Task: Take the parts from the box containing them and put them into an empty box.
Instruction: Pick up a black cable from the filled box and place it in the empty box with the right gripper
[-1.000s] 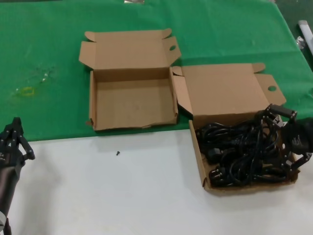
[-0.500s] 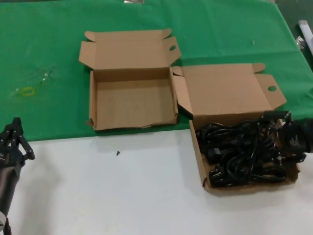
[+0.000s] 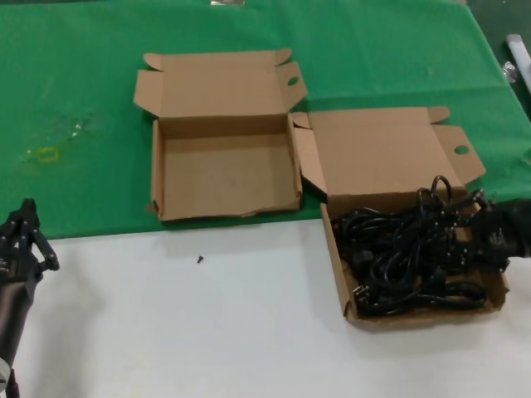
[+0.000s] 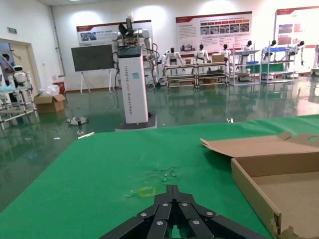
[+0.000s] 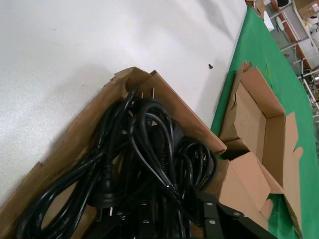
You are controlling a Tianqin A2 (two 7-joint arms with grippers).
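Black power cords (image 3: 411, 257) fill the cardboard box (image 3: 340, 269) at lower right; the right gripper (image 3: 489, 236) is buried among them, jaws partly open, whether closing or not impossible to tell. Next: lift a cord to the empty box (image 3: 224, 170), centre. The left gripper (image 3: 23, 240) idles lower left, closed.

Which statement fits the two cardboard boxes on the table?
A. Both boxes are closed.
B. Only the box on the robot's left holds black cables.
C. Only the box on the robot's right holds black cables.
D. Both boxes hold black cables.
C: the box containing them, on the robot's right, is heaped with black power cables where the right gripper reaches in, while the empty box shows only its bare floor; both lids are open.
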